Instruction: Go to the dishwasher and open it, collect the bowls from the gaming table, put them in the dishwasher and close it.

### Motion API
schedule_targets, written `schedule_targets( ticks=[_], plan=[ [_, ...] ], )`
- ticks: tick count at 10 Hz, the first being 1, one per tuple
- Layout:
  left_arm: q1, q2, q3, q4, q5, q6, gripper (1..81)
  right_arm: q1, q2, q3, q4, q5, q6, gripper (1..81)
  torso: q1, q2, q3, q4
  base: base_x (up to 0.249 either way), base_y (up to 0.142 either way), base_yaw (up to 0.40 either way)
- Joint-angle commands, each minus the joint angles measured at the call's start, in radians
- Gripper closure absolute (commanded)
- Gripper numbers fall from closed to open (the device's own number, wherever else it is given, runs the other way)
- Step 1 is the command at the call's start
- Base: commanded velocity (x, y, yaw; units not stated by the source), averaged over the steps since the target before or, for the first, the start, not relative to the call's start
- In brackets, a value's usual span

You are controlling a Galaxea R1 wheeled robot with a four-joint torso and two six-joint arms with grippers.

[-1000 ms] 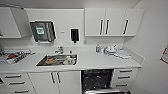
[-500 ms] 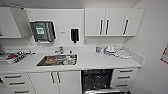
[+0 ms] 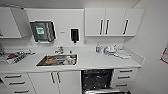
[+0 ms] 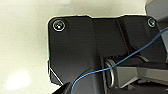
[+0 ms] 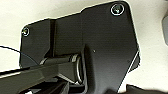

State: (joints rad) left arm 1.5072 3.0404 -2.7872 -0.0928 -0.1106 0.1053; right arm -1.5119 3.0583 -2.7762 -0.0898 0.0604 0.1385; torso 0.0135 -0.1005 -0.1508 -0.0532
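The dishwasher [image 3: 97, 79] sits under the white counter, right of the sink, in the head view. Its door is down, and the dark interior with racks shows. The lowered door's grey edge lies at the picture's bottom. Both wrist views look down at pale floor past the robot's own dark plate.
A steel sink [image 3: 58, 60] holding dishes is set into the counter [image 3: 100, 63]. Small items and a plate stack stand at the counter's right end [image 3: 111, 50]. White drawers [image 3: 124, 77] flank the dishwasher on the right. Wall cabinets [image 3: 112, 22] hang above. A wall closes the right side.
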Motion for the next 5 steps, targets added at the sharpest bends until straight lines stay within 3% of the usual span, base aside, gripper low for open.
schedule_targets(
  ticks=[1,5],
  plan=[
    [-0.046,-0.009,-0.002,0.007,0.057,0.007,1.0,0.047,0.003,0.006,-0.010,-0.050,-0.005,1.0,0.000,0.000,0.000,0.000,0.000,0.000,0.000],
    [-0.046,-0.012,-0.002,0.010,0.059,0.007,1.0,0.044,0.006,0.001,-0.010,-0.050,-0.005,1.0,0.000,0.000,0.000,0.000,0.000,0.000,0.000]
  ],
)
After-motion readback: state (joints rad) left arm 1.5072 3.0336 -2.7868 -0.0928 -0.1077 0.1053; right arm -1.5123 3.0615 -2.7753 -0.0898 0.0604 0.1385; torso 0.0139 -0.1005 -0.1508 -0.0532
